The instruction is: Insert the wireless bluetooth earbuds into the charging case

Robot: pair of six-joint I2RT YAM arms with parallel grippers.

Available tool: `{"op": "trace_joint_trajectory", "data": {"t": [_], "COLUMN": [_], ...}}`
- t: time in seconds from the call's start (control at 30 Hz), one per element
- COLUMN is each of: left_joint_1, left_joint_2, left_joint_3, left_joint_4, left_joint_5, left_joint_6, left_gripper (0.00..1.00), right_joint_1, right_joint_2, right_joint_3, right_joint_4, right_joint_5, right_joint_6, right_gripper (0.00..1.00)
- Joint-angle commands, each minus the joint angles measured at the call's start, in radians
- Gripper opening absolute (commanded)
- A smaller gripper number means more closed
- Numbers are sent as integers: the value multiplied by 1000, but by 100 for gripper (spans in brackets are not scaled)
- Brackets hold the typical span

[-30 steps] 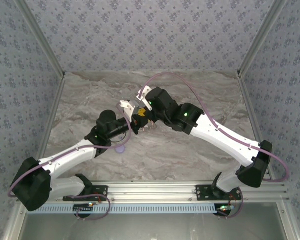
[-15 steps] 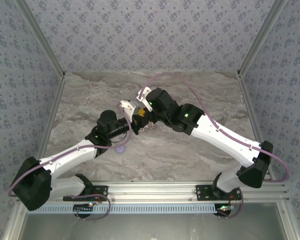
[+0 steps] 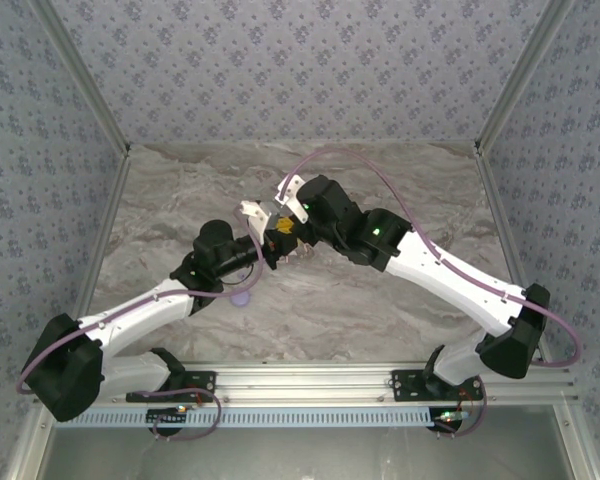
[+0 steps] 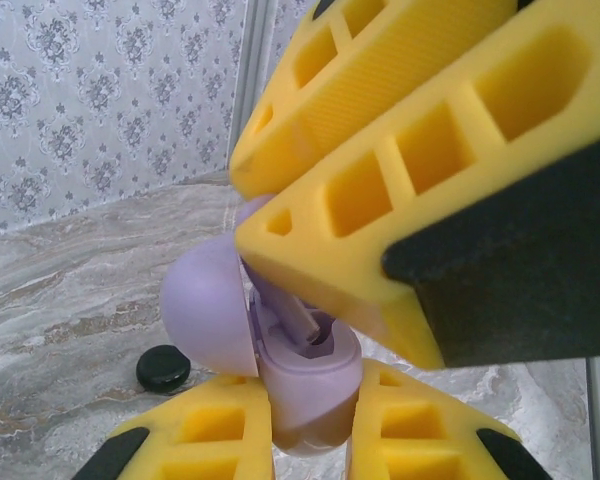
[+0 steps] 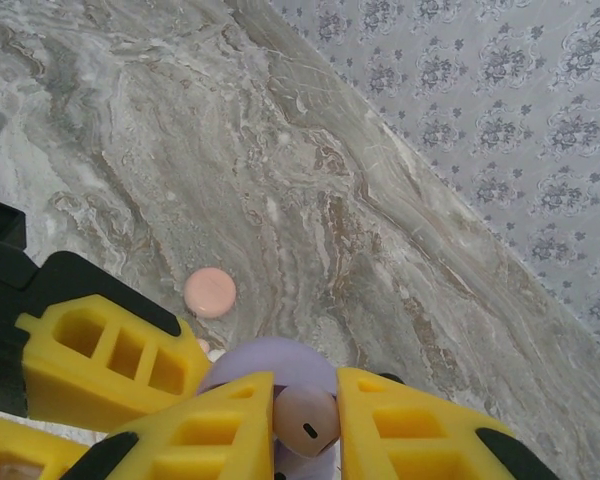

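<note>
Two robot arms are meeting over a marbled table (image 3: 380, 310), their two grippers touching near the middle of the overhead view, slightly toward 9 o'clock.

The left gripper (image 4: 305, 400) is clamping its two yellow fingers (image 4: 195, 440) tight on one lavender charging case (image 4: 315, 385). The case is being held off the table with its domed lid (image 4: 205, 310) hanging open at 10 o'clock from the base.

The right gripper (image 5: 305, 395) is reaching in from 2 o'clock in the left wrist view. It is pinching one lavender-pink earbud (image 5: 305, 425) between its two fingers, right at the mouth of the open case.

Three loose items are lying on the table:
- One black disc (image 4: 163, 367) is sitting at 8 o'clock from the case.
- One pale pink disc (image 5: 210, 292) is sitting at 11 o'clock from the earbud.
- One small lavender piece (image 3: 242, 297) is sitting at 7 o'clock from the grippers overhead. It is too small to identify.
</note>
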Motion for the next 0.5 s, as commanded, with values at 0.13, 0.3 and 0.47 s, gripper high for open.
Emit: {"op": "trace_joint_trajectory", "data": {"t": [0.13, 0.3, 0.47], "left_joint_1": [-1, -2, 0], "left_joint_2": [4, 10, 14], "left_joint_3": [47, 54, 57], "left_joint_4": [42, 47, 49], "left_joint_5": [34, 49, 60], "left_joint_6": [-9, -15, -24], "left_gripper": [0, 0, 0], "right_joint_1": [-24, -32, -38], "right_joint_2": [-65, -72, -78], "right_joint_3": [-40, -61, -79], "right_joint_4": [62, 91, 117], "right_joint_5": [-70, -81, -98], "right_joint_6": [-49, -54, -59], "right_gripper": [23, 23, 22]}}
